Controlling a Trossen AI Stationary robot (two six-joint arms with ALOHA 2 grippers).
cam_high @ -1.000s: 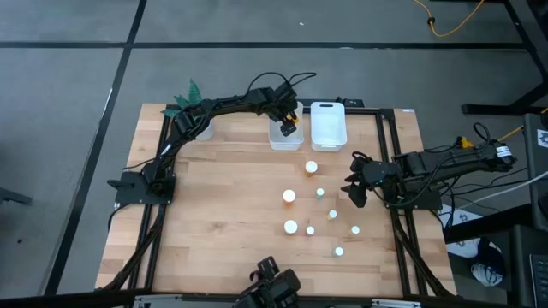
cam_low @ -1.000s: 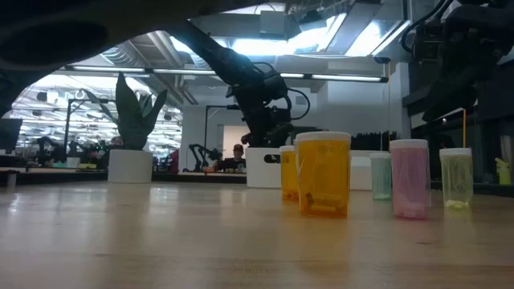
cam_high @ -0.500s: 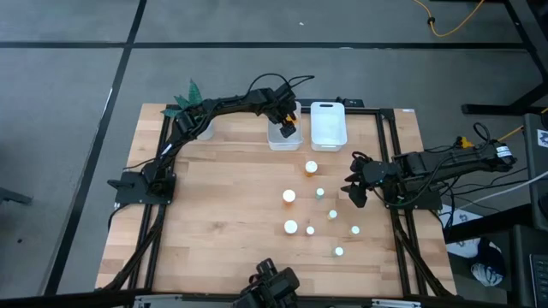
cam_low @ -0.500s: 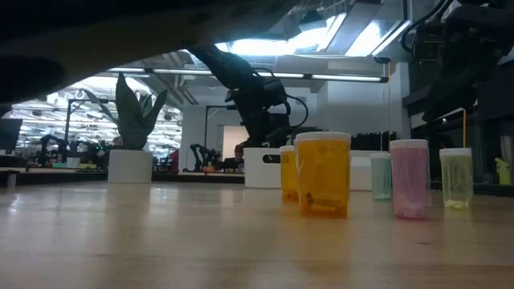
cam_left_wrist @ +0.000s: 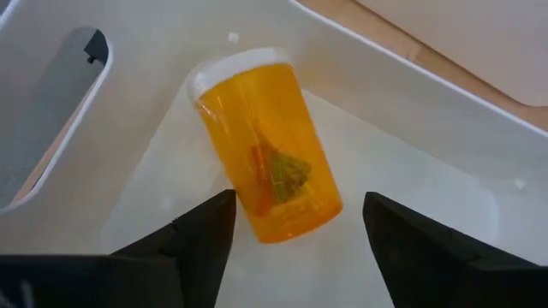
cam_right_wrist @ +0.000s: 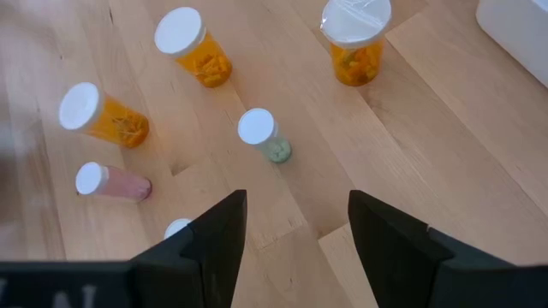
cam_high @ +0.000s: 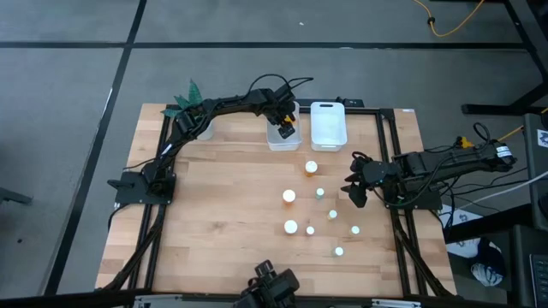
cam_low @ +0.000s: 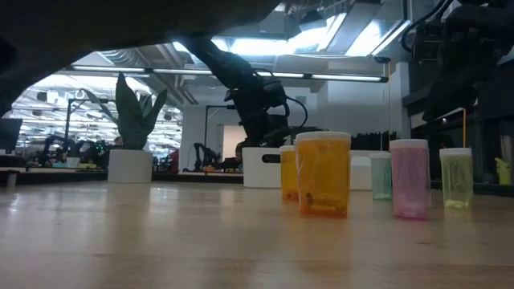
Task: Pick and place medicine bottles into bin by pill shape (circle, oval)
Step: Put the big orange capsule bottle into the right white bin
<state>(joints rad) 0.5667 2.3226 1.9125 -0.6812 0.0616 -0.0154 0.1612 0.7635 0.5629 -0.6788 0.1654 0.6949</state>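
Note:
An orange medicine bottle (cam_left_wrist: 265, 145) with a white cap lies on its side on the floor of the left white bin (cam_high: 276, 139). My left gripper (cam_left_wrist: 297, 210) hangs open just above it, a finger on either side of the bottle's bottom end without touching it; in the high view it (cam_high: 288, 128) is over that bin. Several more medicine bottles stand on the table: orange ones (cam_high: 289, 196) and smaller pale ones (cam_high: 332, 215). My right gripper (cam_high: 354, 195) waits open at the table's right side, above and beside those bottles (cam_right_wrist: 265, 137).
A second white bin (cam_high: 328, 125) stands right of the first at the far edge. A potted green plant (cam_high: 193, 96) sits at the far left. Black frame rails (cam_high: 390, 162) run along the table's sides. Bare wood (cam_high: 223, 205) lies left of the bottles.
My left gripper has stayed over the left bin and tipped slightly. The orange bottle lies in the bin as before.

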